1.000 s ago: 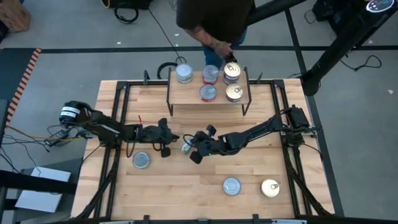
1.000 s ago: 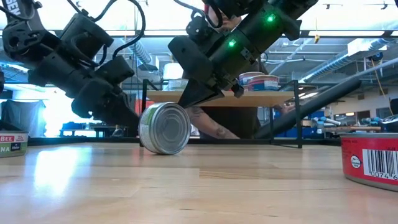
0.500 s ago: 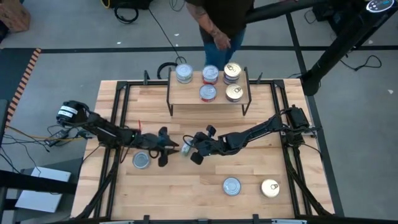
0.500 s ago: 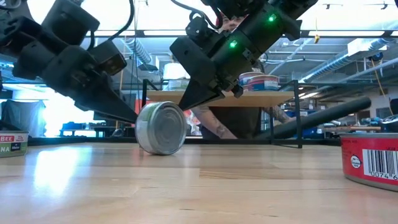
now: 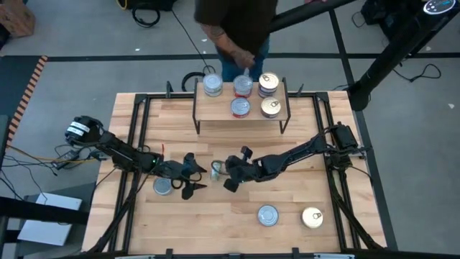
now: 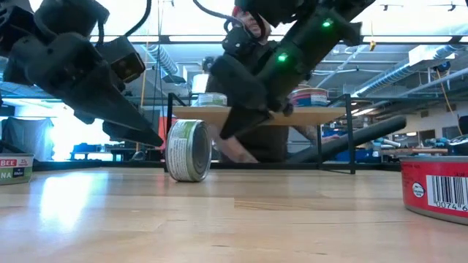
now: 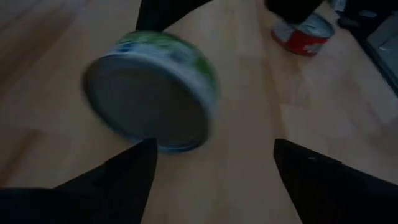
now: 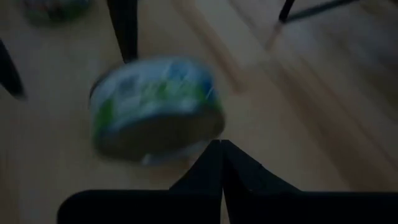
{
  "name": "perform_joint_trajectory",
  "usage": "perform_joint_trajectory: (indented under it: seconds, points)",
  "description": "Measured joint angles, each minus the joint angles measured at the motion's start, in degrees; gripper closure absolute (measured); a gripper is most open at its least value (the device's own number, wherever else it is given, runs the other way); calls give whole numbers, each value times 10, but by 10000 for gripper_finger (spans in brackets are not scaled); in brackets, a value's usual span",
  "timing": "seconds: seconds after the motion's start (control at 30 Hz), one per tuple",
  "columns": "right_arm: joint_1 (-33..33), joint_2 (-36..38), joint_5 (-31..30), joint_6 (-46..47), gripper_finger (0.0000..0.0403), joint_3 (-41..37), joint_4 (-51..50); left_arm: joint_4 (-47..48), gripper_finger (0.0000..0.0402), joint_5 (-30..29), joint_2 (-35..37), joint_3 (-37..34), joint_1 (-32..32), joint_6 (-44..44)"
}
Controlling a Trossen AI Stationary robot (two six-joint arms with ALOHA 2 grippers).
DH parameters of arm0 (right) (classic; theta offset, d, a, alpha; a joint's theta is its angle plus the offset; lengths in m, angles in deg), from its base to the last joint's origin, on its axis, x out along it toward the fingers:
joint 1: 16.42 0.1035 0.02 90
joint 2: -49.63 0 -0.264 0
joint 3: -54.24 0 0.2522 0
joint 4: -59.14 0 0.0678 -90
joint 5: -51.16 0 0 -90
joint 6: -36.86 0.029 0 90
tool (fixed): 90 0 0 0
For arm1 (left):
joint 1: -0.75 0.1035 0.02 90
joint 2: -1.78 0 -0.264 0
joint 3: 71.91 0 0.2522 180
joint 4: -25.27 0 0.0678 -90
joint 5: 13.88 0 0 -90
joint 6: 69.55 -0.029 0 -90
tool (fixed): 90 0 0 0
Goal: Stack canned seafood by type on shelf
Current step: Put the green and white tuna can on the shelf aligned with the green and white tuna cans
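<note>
From above, the desk (image 5: 237,216) carries the shelf (image 5: 215,108) with five tins at its far edge. At mid-desk a green-labelled tin (image 6: 189,150) stands on its edge, as only the low view shows. The left gripper (image 5: 192,175) spreads its fingers wide beside it; the right gripper (image 5: 228,173) has its fingers closed, empty.

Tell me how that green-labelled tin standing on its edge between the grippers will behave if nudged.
The green-labelled tin rests on its curved rim, so it will probably roll. Its narrow stance suggests it could tip flat. The open left gripper isn't clamping it.
</note>
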Motion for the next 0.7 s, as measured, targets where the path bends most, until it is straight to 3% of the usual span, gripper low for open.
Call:
perform_joint_trajectory:
  seconds: [0.13,0.33,0.7]
  points:
    - [19,0,6,18,395,0,-45,0,69,0,0,7,-5,-16]
    - [34,0,67,-4,396,0,-5,4,69,-7,0,7,-5,-23]
    - [31,-1,31,-11,396,-43,122,4,69,-22,0,7,-5,-12]
